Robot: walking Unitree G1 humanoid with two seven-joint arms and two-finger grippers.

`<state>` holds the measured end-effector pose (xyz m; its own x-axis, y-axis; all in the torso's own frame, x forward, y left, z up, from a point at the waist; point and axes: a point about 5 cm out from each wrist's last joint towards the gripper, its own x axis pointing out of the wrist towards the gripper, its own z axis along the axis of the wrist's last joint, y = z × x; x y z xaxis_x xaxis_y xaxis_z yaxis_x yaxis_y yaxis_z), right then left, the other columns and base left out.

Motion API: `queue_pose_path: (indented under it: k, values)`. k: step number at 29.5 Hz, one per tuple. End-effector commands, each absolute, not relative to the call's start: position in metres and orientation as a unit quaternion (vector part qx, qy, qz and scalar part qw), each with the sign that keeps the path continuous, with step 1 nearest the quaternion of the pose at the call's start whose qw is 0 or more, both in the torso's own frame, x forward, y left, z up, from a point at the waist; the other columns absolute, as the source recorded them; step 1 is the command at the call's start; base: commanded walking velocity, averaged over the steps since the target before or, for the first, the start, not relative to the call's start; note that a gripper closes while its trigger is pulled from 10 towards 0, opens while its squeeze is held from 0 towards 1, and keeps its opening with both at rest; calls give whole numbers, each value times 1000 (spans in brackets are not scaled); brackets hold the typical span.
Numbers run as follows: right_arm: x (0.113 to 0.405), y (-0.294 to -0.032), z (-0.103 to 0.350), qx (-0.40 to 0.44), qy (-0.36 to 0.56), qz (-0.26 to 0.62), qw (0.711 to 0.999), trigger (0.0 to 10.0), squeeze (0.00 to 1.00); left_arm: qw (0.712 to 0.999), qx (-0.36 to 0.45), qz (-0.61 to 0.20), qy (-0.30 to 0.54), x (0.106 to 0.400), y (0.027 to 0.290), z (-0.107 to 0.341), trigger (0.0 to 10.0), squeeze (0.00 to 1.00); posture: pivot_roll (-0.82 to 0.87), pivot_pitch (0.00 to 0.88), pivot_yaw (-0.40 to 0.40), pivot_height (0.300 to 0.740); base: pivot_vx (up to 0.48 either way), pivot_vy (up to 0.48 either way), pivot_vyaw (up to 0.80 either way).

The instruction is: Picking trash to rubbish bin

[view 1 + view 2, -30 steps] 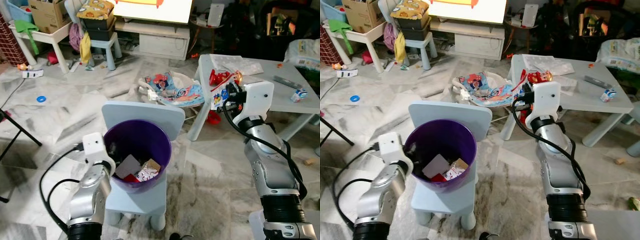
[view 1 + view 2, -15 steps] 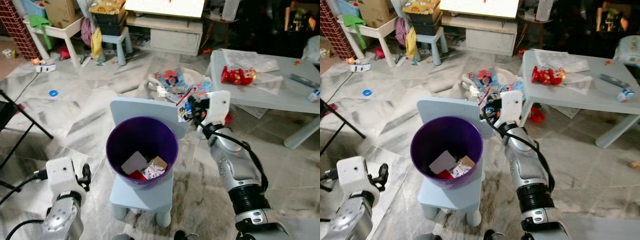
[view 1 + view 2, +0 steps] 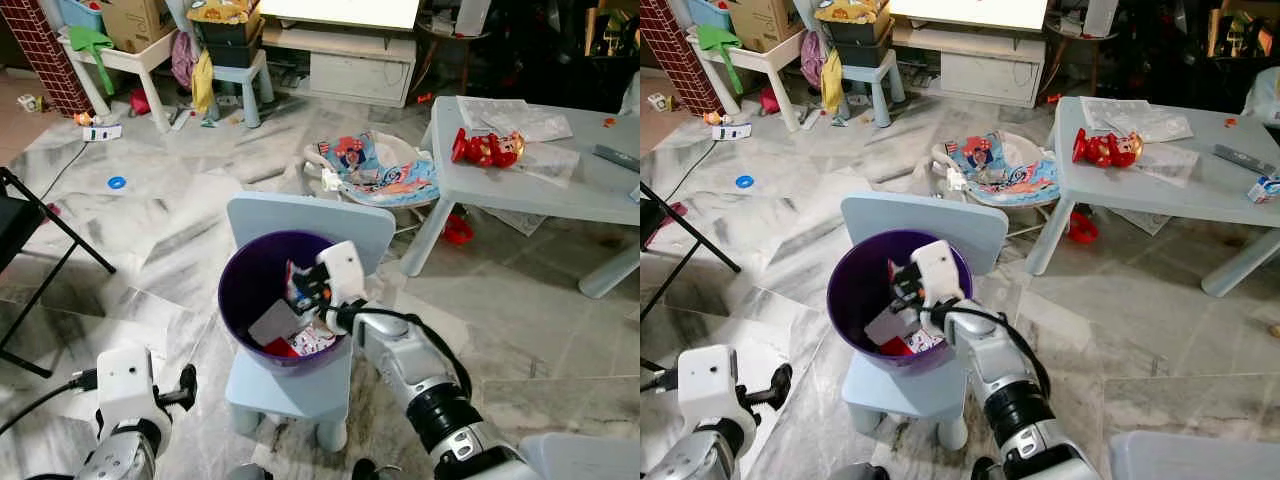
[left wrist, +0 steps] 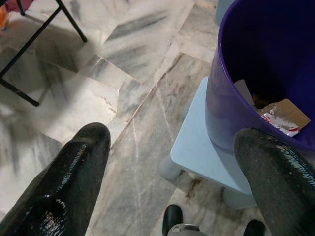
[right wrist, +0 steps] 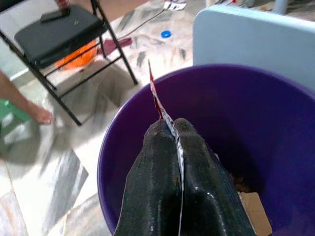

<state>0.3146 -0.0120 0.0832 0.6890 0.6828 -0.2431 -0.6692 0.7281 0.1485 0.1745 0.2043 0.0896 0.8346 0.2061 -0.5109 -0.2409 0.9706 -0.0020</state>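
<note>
A: Wrapper (image 5: 165, 118), thin and flat, red-and-white edge, clamped between the fingers of the right gripper (image 5: 170, 129), which are pressed tight on it. The gripper sits over the mouth of the purple bin (image 3: 240, 290), which stands on the small blue chair (image 3: 300, 385).

B: Change from a second ago?

A: Right arm was up by the grey counter (image 3: 560, 190) then, packet in hand; half a second ago it was beside the bin's rim; now it is over the opening. Packet not yet released.

B: Meaning for the task?

A: Transport looks complete. My reading: only the release is left. Cardboard and paper scraps (image 4: 280, 115) already lie at the bottom.

B: Left side?

A: Left gripper (image 4: 172, 167) is low beside the chair, fingers spread wide, holding nothing.
</note>
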Motion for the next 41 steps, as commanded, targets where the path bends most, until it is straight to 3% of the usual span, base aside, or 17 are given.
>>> queue_pose_path:
  k: [1,2,3,4,5,14,21,22,23,24,28,29,41]
  values:
    - [309,-2,79,20,149,387,910,0,0,957,-36,109,265,172,202,93,10000,1000,267,143,-54,740,0,0,0]
    - [308,0,78,18,151,390,908,0,0,958,-37,107,265,173,201,93,10000,1000,269,144,-54,740,0,0,0]
    - [306,4,75,16,152,394,906,0,0,958,-39,103,265,173,199,94,10000,780,280,145,-59,740,0,0,0]
    - [305,5,75,16,152,395,906,0,0,958,-40,101,265,173,198,94,10000,780,282,146,-60,740,0,0,0]
    - [306,7,76,17,142,394,908,0,0,958,-42,100,265,173,198,95,10000,0,285,146,-61,740,0,0,0]
    - [312,19,84,24,88,363,927,0,0,955,-73,65,282,168,182,94,10000,0,332,157,-82,740,0,0,0]
    - [311,25,83,55,86,362,927,235,0,958,-70,41,276,170,174,92,10000,0,332,154,-90,740,0,0,0]
    - [310,25,83,60,88,359,927,1333,0,958,-69,41,276,171,174,92,10000,0,327,153,-91,740,0,0,0]
    - [310,26,82,63,90,355,928,1333,0,958,-68,40,275,172,174,91,10000,0,327,153,-91,740,0,0,0]
    - [309,28,80,75,98,354,927,10000,0,959,-65,36,275,173,172,92,10000,0,326,153,-91,740,0,0,0]
    - [303,35,74,91,115,359,922,10000,0,960,-60,26,271,176,171,93,10000,0,328,154,-93,740,0,0,0]
    - [301,37,72,92,126,360,920,10000,1000,960,-59,27,271,177,171,93,10000,0,330,153,-95,740,0,0,0]
    - [291,39,58,100,154,368,912,10000,1000,962,-56,33,266,181,174,92,10000,0,330,151,-106,740,0,0,0]
